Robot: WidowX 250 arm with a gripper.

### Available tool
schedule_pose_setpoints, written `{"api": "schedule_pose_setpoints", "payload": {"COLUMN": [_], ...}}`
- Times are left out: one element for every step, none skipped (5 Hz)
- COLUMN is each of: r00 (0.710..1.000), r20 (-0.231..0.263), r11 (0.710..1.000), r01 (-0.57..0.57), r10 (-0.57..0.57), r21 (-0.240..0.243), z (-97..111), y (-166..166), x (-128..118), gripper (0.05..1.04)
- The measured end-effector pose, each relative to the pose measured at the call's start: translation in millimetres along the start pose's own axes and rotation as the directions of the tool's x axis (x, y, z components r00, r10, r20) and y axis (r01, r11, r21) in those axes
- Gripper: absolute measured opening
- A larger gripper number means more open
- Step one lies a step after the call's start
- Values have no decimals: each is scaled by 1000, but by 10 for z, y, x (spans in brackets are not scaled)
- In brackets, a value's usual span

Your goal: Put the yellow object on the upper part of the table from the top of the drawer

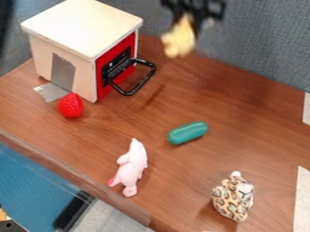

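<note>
Leopard figurine nearest me; far off, the gripper is clamped on 1 yellow toy. It hangs below the jaws, long axis steep, right of the drawer box, so lowering to the far tabletop probably lands its bottom end first.

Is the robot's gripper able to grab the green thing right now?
Probably not: the gripper seems to be holding the yellow toy, so it would need to let go first. Nothing lies on top of the green thing, though.
</note>
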State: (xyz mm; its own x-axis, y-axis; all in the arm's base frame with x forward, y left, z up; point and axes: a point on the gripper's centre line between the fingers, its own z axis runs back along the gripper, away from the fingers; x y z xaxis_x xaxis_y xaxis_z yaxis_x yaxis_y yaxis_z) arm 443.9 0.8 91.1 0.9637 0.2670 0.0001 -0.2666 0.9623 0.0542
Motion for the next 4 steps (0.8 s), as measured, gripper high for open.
{"api": "schedule_pose_setpoints", "payload": {"r00": [1000, 998, 999, 1000], "r20": [17, 53, 47, 28], "r11": [1000, 999, 998, 996], "r01": [-8, -22, -24, -17], "r10": [8, 20, 21, 15], "r21": [6, 33, 65, 91], "z": [-294, -593, -704, -745], "y": [-250, -371, -409, -388], "x": [169, 338, 423, 434], "gripper": [367, 367, 437, 739]}}
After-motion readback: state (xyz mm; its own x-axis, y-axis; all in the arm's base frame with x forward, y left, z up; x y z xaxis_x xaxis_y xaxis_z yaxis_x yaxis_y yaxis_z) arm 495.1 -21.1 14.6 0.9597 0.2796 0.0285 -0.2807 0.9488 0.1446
